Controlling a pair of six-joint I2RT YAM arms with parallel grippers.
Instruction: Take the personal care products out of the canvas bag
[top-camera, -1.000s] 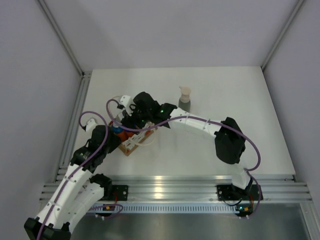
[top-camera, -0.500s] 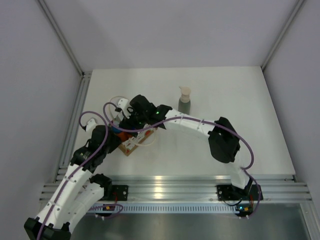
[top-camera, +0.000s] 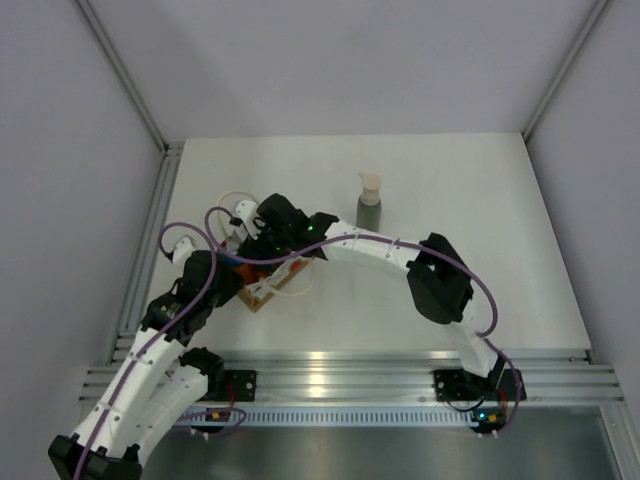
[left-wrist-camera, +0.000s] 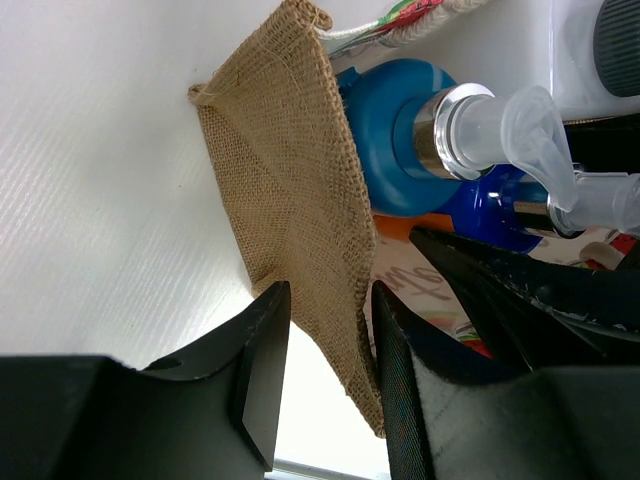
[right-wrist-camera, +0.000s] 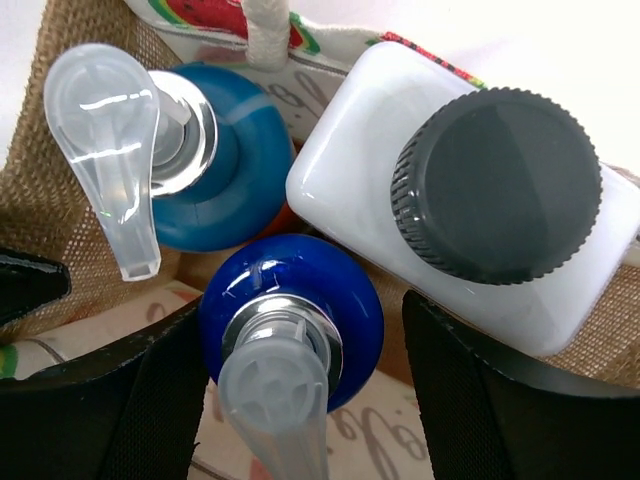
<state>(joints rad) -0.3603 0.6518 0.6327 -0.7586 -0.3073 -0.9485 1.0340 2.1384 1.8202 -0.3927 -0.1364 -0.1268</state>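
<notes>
The canvas bag (top-camera: 268, 288) stands at the table's left-middle; its burlap wall shows in the left wrist view (left-wrist-camera: 290, 200). Inside it stand two blue-capped pump bottles (right-wrist-camera: 235, 190) (right-wrist-camera: 340, 300) and a white bottle (right-wrist-camera: 360, 170) with a dark cap. My right gripper (right-wrist-camera: 300, 400) is open, low over the bag (right-wrist-camera: 70, 230), its fingers either side of the darker blue cap. My left gripper (left-wrist-camera: 330, 380) is open astride the bag's side wall; the fabric lies against one finger. The grey bottle with the beige pump (top-camera: 370, 208) stands on the table, outside the bag.
A cream rope handle (top-camera: 232, 200) loops out beyond the bag's far side. The right arm reaches across the table middle to the bag. Aluminium frame rails run along the left and near edges.
My right gripper has moved left and down over the bag, closing in on the bottles. The left arm and the bag have stayed put.
</notes>
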